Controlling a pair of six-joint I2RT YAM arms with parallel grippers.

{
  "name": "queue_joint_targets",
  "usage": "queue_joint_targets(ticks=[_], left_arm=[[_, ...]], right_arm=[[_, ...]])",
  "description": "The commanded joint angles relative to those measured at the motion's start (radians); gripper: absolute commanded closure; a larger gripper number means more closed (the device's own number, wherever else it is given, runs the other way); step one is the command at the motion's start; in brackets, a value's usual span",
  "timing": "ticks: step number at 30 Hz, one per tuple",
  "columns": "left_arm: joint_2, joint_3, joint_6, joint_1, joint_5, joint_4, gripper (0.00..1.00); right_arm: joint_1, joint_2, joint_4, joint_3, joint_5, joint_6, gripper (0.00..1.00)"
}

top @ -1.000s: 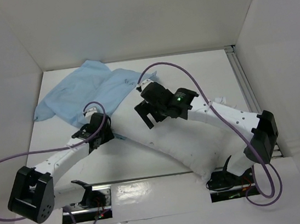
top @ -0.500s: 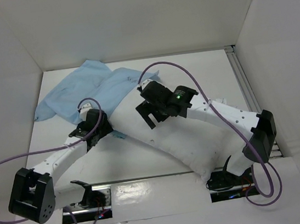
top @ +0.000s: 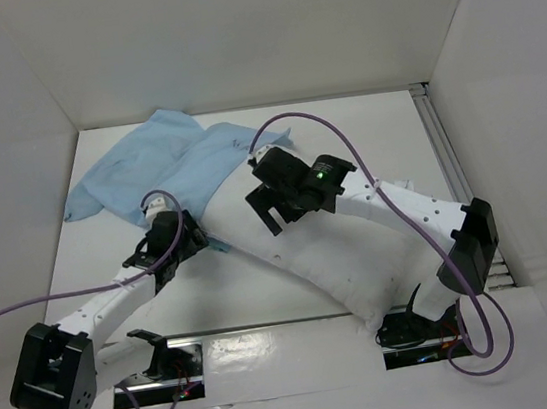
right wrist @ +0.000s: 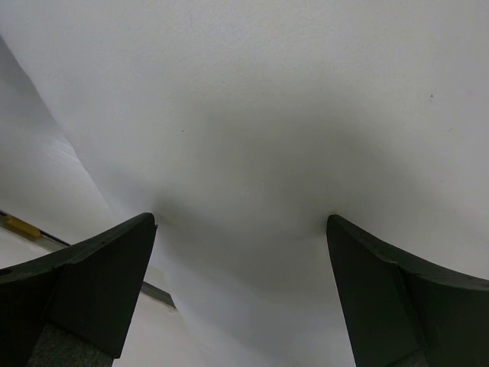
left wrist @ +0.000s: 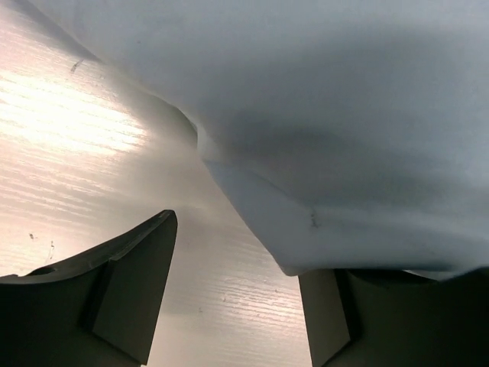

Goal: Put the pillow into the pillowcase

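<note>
Between white walls (top: 232, 38), the table (top: 376, 141) (pale, grained) bears pillow (top: 333, 259) and pillowcase (top: 147, 166).

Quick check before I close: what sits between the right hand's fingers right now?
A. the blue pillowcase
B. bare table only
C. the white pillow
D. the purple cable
C: the right wrist view shows the white pillow bulging between the fingers of the open right hand; in the top view the blue pillowcase lies off toward the far left.

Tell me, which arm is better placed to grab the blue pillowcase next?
Left. Its open left gripper sits at the near edge of the pillowcase, with cloth draped over one finger. The right gripper is open over the pillow instead.
</note>
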Motion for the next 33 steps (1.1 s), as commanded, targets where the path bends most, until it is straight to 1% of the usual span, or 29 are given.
queue_joint_targets(ticks=[1, 3, 6, 7, 8, 9, 11, 12, 14, 15, 16, 17, 18, 19, 20, 21, 22, 24, 25, 27, 28, 29, 31, 32, 33], left_arm=[[-0.029, -0.024, -0.010, 0.000, -0.019, 0.141, 0.26], [-0.004, -0.012, 0.000, 0.024, -0.049, 0.153, 0.29], [0.028, 0.028, 0.010, 0.058, -0.049, 0.154, 0.36], [0.042, 0.028, 0.010, 0.058, -0.049, 0.143, 0.36], [0.042, 0.037, 0.010, 0.072, -0.049, 0.143, 0.39], [0.051, 0.037, 0.010, 0.081, -0.049, 0.143, 0.45], [0.051, 0.037, 0.000, 0.081, -0.049, 0.143, 0.51], [0.051, 0.037, 0.000, 0.081, -0.036, 0.153, 0.60], [0.051, 0.037, 0.020, 0.081, -0.026, 0.154, 0.70], [0.051, 0.048, 0.020, 0.081, -0.015, 0.154, 0.88], [0.051, 0.060, 0.020, 0.081, -0.015, 0.143, 1.00], [0.051, 0.060, 0.043, 0.081, -0.004, 0.143, 1.00], [0.042, 0.072, 0.052, 0.069, -0.004, 0.143, 1.00], [0.042, 0.081, 0.053, 0.058, -0.004, 0.143, 1.00], [0.042, 0.082, 0.075, 0.046, -0.004, 0.134, 1.00], [0.031, 0.091, 0.086, 0.022, -0.004, 0.134, 1.00], [0.031, 0.101, 0.095, 0.011, 0.008, 0.143, 1.00], [0.022, 0.120, 0.108, -0.009, 0.025, 0.143, 1.00], [0.022, 0.140, 0.121, -0.025, 0.046, 0.143, 1.00], [0.022, 0.169, 0.151, -0.040, 0.077, 0.132, 1.00], [0.022, 0.210, 0.160, -0.051, 0.101, 0.132, 1.00], [0.036, 0.235, 0.172, -0.051, 0.170, 0.132, 1.00], [0.097, 0.308, 0.190, -0.072, 0.247, 0.146, 1.00], [0.126, 0.415, 0.191, -0.072, 0.337, 0.146, 1.00], [0.160, 0.480, 0.203, -0.072, 0.380, 0.126, 1.00]], right_arm=[[0.007, 0.015, -0.014, 0.043, -0.018, 0.006, 0.00], [0.007, 0.015, -0.026, 0.043, -0.029, 0.006, 0.00], [0.007, 0.024, -0.049, 0.043, -0.057, -0.031, 0.00], [0.007, 0.024, -0.073, 0.043, -0.069, -0.042, 0.00], [0.007, 0.024, -0.086, 0.043, -0.095, -0.052, 0.00], [0.007, 0.024, -0.095, 0.043, -0.106, -0.065, 0.00], [0.007, 0.035, -0.109, 0.043, -0.141, -0.065, 0.00], [0.007, 0.044, -0.109, 0.030, -0.141, -0.065, 0.00], [0.007, 0.055, -0.095, 0.005, -0.141, -0.049, 0.00], [0.007, 0.055, -0.061, -0.006, -0.141, -0.049, 0.00], [0.007, 0.055, -0.043, -0.015, -0.141, -0.023, 0.00], [0.007, 0.055, -0.020, -0.029, -0.141, -0.023, 0.00], [0.007, 0.079, 0.002, -0.029, -0.155, -0.023, 0.04], [0.007, 0.093, 0.035, -0.029, -0.155, -0.013, 0.14], [0.007, 0.110, 0.046, -0.015, -0.164, -0.012, 0.59], [0.007, 0.145, 0.069, -0.001, -0.164, -0.012, 0.83], [0.007, 0.164, 0.069, 0.040, -0.152, 0.001, 1.00], [0.007, 0.206, 0.080, 0.094, -0.100, -0.008, 1.00], [0.007, 0.216, 0.089, 0.152, -0.080, -0.008, 1.00], [-0.015, 0.234, 0.089, 0.216, -0.055, -0.019, 1.00], [-0.032, 0.250, 0.100, 0.249, -0.046, -0.031, 1.00], [-0.074, 0.259, 0.100, 0.320, -0.032, -0.031, 1.00], [-0.128, 0.300, 0.114, 0.414, 0.003, -0.058, 1.00], [-0.157, 0.320, 0.126, 0.538, 0.003, -0.069, 1.00], [-0.208, 0.343, 0.126, 0.616, 0.020, -0.086, 1.00]])
